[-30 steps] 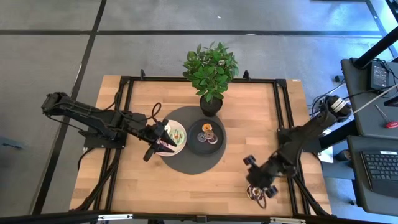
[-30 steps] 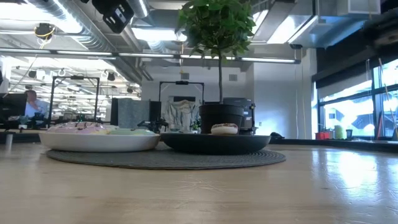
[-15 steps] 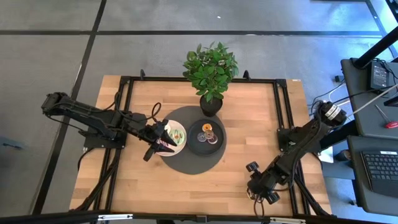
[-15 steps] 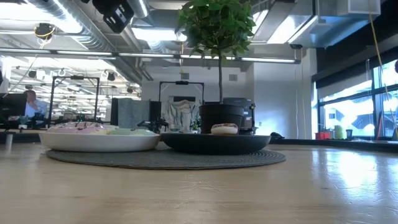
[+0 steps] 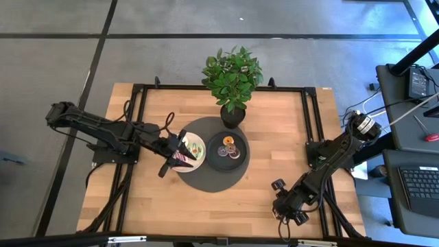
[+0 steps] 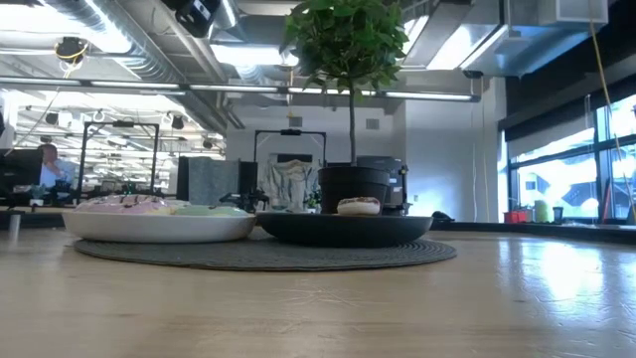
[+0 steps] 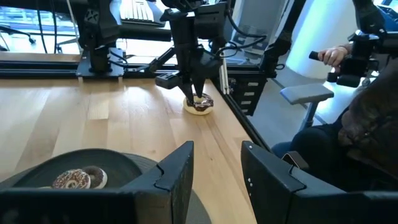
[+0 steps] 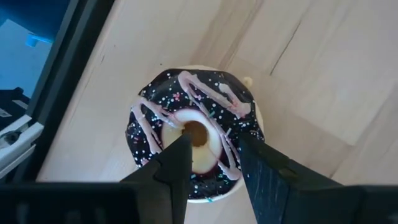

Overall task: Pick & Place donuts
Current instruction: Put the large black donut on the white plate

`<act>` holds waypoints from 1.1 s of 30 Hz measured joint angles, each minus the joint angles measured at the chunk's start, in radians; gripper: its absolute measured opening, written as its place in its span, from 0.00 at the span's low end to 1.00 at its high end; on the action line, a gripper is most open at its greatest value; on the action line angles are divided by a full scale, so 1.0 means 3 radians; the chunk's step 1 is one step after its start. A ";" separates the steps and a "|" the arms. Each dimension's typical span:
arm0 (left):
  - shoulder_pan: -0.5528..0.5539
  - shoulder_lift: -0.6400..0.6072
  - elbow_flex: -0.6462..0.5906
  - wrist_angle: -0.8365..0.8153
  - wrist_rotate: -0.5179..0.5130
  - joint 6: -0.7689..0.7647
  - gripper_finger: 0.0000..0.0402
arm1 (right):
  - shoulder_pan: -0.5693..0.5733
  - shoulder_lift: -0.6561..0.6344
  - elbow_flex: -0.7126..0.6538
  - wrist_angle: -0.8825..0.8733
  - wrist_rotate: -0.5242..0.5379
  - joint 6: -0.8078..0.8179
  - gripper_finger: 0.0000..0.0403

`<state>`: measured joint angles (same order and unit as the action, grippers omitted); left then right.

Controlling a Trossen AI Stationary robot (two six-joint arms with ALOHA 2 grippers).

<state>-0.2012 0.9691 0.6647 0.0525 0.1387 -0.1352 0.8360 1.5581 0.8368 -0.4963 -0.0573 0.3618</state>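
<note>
The chocolate donut (image 8: 194, 142) near the table's (image 5: 274, 144) front right corner has dark icing with pale pink zigzag stripes and fine multicoloured sprinkles over a cream base. The table is light, streaked wood with a black frame. At its middle lies a dark grey round mat (image 5: 206, 180) carrying a white plate (image 6: 159, 227) and a black plate (image 5: 214, 159). Pink and pale green donuts (image 6: 149, 207) sit on the white plate. On the black plate are an orange one (image 5: 228, 141), a purple one (image 5: 224, 151) and two others. Behind the mat, the plant (image 5: 233, 75) is bright green in a black pot (image 6: 352, 187).
</note>
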 joint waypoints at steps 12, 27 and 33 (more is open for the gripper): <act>0.0000 0.0000 0.0000 -0.0001 -0.0016 0.0142 0.32 | 0.0001 -0.0004 0.0155 -0.0071 0.0126 -0.0049 0.33; 0.0001 0.0000 0.0000 -0.0011 -0.0197 0.0211 0.32 | 0.0004 0.0106 -0.0038 -0.0063 0.0114 0.0194 0.33; 0.0000 -0.0001 0.0000 -0.0011 -0.0197 0.0211 0.32 | 0.0004 0.0106 -0.0042 -0.0017 0.0110 0.0592 0.33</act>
<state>-0.2012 0.9689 0.6647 0.0490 0.0795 -0.0719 0.8371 1.5898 0.8241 -0.5012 -0.0242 0.5395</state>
